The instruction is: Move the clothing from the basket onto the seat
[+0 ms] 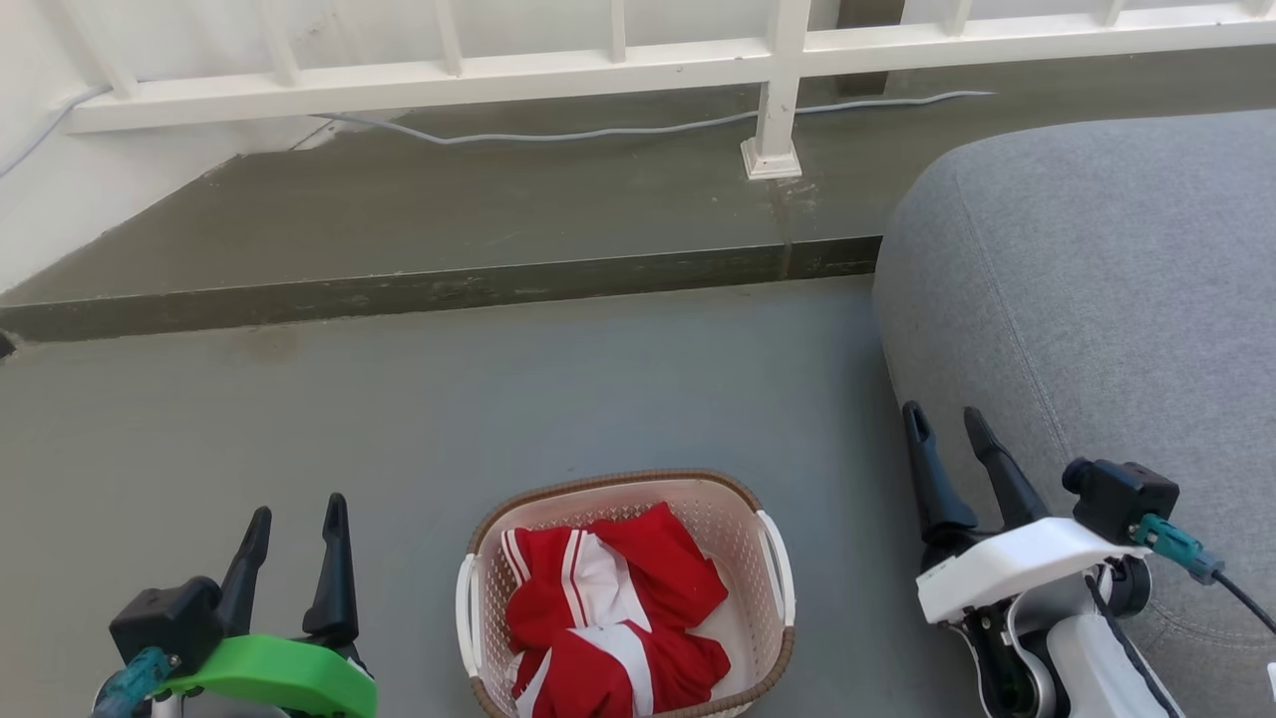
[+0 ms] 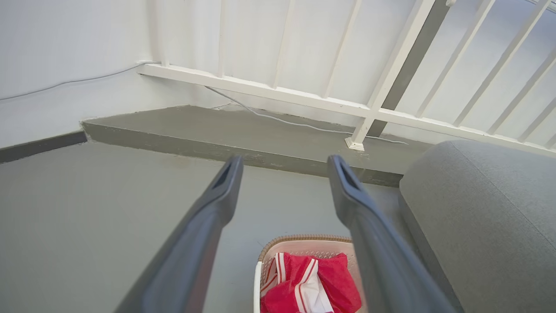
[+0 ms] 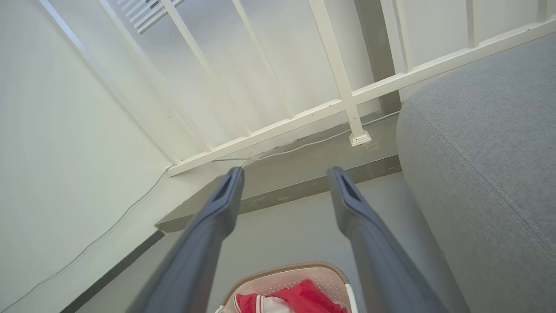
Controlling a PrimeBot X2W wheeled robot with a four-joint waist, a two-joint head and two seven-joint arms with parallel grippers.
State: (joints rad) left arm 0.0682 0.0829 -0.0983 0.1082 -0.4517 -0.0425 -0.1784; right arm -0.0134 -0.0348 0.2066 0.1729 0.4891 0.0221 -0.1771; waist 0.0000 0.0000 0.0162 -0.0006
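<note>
The red and white clothing (image 1: 613,618) lies crumpled inside the cream basket (image 1: 733,514), which stands on the floor at the bottom centre of the head view. My left gripper (image 1: 297,519) is open to the left of the basket, nothing between its fingers. To the basket's right my right gripper (image 1: 942,419) is open too, at the left edge of the grey seat (image 1: 1116,289). The left wrist view has the basket (image 2: 304,243), the clothing (image 2: 312,284) and the seat (image 2: 486,208) past that gripper (image 2: 284,163). In the right wrist view the basket (image 3: 286,271) and clothing (image 3: 299,300) show at the bottom, with the seat (image 3: 482,165) alongside.
A raised concrete step (image 1: 439,279) runs across behind the bare grey floor (image 1: 558,389). On it stand a white railing (image 1: 618,70) with a post (image 1: 773,140) and a loose cable (image 1: 618,130). A white wall (image 1: 60,209) closes the left side.
</note>
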